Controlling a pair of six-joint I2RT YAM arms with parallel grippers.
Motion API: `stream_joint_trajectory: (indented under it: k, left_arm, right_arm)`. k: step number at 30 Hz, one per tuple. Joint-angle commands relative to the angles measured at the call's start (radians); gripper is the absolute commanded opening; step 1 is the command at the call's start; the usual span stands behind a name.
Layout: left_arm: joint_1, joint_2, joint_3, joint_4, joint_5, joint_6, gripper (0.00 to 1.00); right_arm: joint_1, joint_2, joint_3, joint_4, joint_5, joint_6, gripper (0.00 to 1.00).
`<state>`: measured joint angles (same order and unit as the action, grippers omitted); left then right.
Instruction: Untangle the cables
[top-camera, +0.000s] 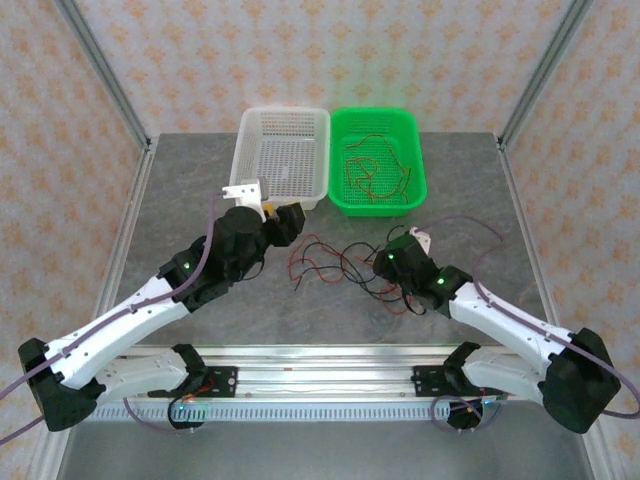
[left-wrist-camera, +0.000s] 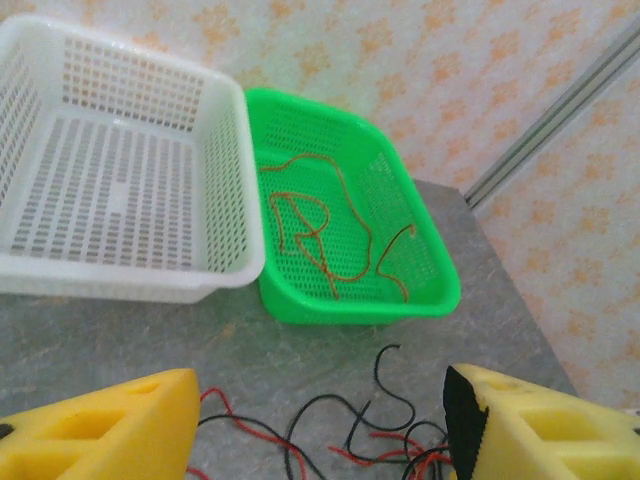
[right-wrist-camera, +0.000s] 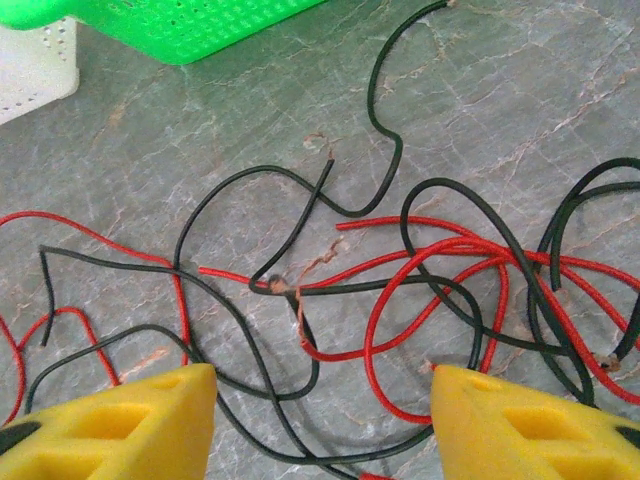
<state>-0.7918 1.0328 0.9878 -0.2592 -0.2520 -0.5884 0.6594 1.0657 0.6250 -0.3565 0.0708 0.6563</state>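
Grey marbled table (top-camera: 200, 200), patterned walls on three sides. Lying on it between the two arms, just short of the green basket (top-camera: 380, 207): cables (top-camera: 335, 265), red and black, looped through one another. More reddish strands (left-wrist-camera: 320, 235) already inside that basket. White basket (top-camera: 243, 150) right beside it, empty.

Right gripper (right-wrist-camera: 325, 410) low over the tangle, fingers (right-wrist-camera: 520, 420) apart, nothing clamped between them. Left gripper (left-wrist-camera: 320, 420) higher up by the white basket's near corner, fingers (left-wrist-camera: 100, 430) likewise apart and empty.

Step in hand, by the look of it: picking one wire out of the heap. To do it well:
- Aim for a single wire, never a crossing.
- Prefer a free end, such as the black end (right-wrist-camera: 328, 165) standing clear of the rest.
- Close only with one wire alone between the fingers.
- Draw slowly along the wire's own run, to avoid tightening loops.
- Pin the remainder with the left gripper if dragged along.

Heap stretched side to side, long axis roughly parallel to the table's near edge. No single heading, being all curls. Black tail (left-wrist-camera: 390, 355) on the far side reaching toward the green basket.
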Motion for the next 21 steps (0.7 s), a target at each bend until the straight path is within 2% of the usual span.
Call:
stream_joint_trajectory:
  k: [1,12,21]
  left_arm:
    - [0.0,0.005,-0.031,-0.006,-0.017,-0.04,0.66]
    - [-0.005,0.019,-0.026,0.006,-0.004,-0.033,0.66]
    - [-0.005,0.048,0.008,0.008,-0.004,-0.004,0.66]
  right_arm:
    - [-0.016,0.018,0.007,0.047,0.02,-0.039,0.57]
    - [-0.034,0.156,0.105,0.084,0.065,-0.096,0.48]
    - [-0.037,0.221,0.15,0.079,0.058,-0.094,0.34]
